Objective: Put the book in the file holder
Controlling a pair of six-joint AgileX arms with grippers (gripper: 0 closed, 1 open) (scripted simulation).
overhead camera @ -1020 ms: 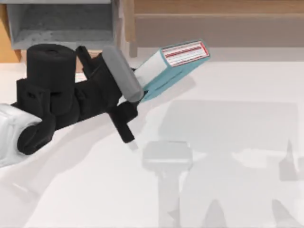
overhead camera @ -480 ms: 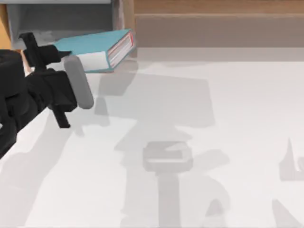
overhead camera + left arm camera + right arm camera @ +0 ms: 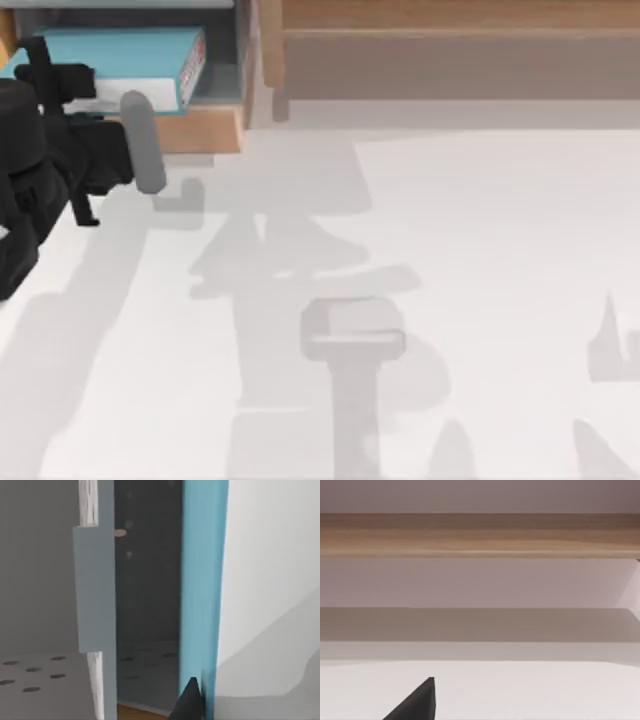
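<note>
Left gripper (image 3: pixel 70 95) at 10 o'clock, pinching book (image 3: pixel 120 62). Book lying inside file holder (image 3: pixel 200 130), red-marked edge toward 3 o'clock.

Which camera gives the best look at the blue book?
The top view: the book lies in the file holder, cover and page edges showing. The left wrist view catches just a blue strip; the right wrist view faces the wooden shelf.

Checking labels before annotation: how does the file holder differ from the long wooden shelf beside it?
The file holder is a grey box with a light wood front lip; the wooden shelf is brown throughout. The file holder is short, the shelf much longer. The file holder has the book over it, held by the left gripper. Both stand along the table's far edge.
</note>
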